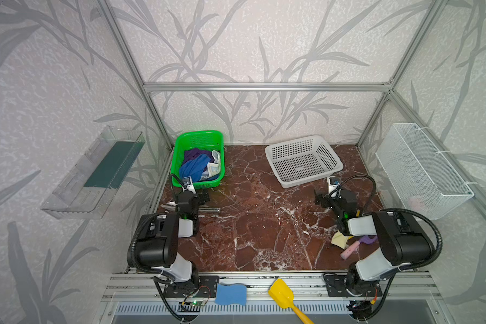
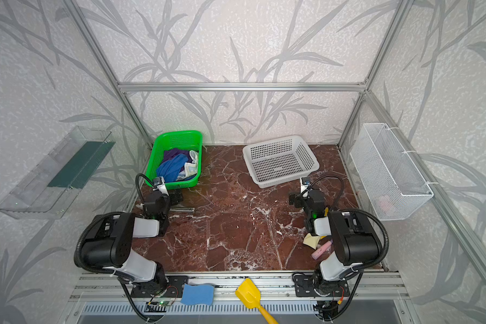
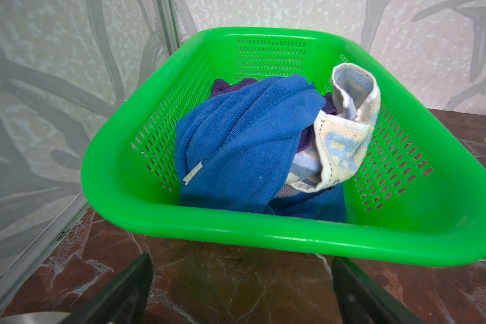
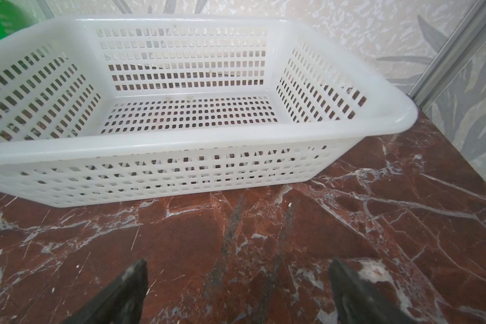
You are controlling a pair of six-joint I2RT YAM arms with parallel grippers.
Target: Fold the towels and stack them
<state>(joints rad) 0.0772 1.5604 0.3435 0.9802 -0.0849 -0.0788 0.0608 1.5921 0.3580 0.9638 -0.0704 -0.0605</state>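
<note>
lying crumpled: blue, purple, lettered towels (image 3: pixel 253 146)

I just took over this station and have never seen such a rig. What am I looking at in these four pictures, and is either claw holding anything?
The left arm and right arm are robot arms mounted at the near edge of a marble table. Each ends in a two-fingered gripper. The two wide pictures come from two overhead cameras and show nearly the same view. The other two come from cameras on the wrists, looking out past the fingers. The left gripper faces a green basket of crumpled laundry: the blue towel on top, the purple towel under it, the cream towel beside. The right gripper faces a white basket with nothing in it. Both grippers are open and hold nothing. A sponge and a yellow scoop lie just off the table's near edge.
</note>
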